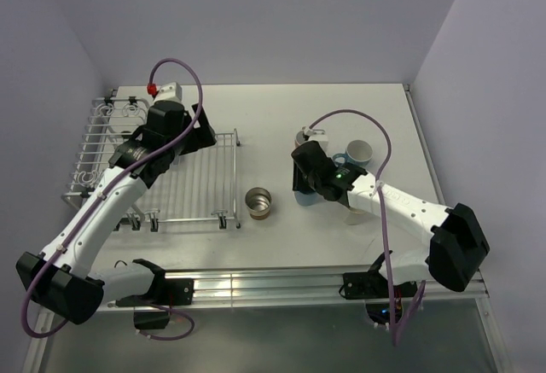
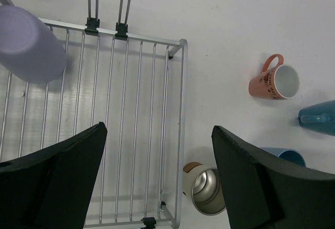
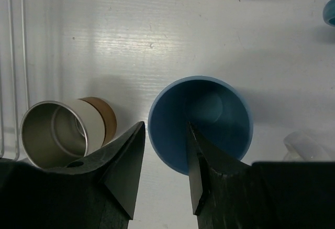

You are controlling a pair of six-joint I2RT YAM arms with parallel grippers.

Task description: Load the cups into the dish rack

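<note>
Right gripper (image 3: 165,155) is partly closed, fingers straddling the blue cup (image 3: 220,113) wall, one inside and one outside. Can't tell if it's actually clamped. Cup is empty. Steel cup (image 3: 55,132) stands upright just left of the fingers, also empty. Left gripper (image 2: 159,134) is wide open, holding nothing, over the rack (image 2: 180,82). Lavender cup (image 2: 29,43) sits in the rack, ahead-left of it.

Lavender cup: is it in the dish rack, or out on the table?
In: the left wrist view shows the lavender cup sitting on the dish rack bars.
</note>
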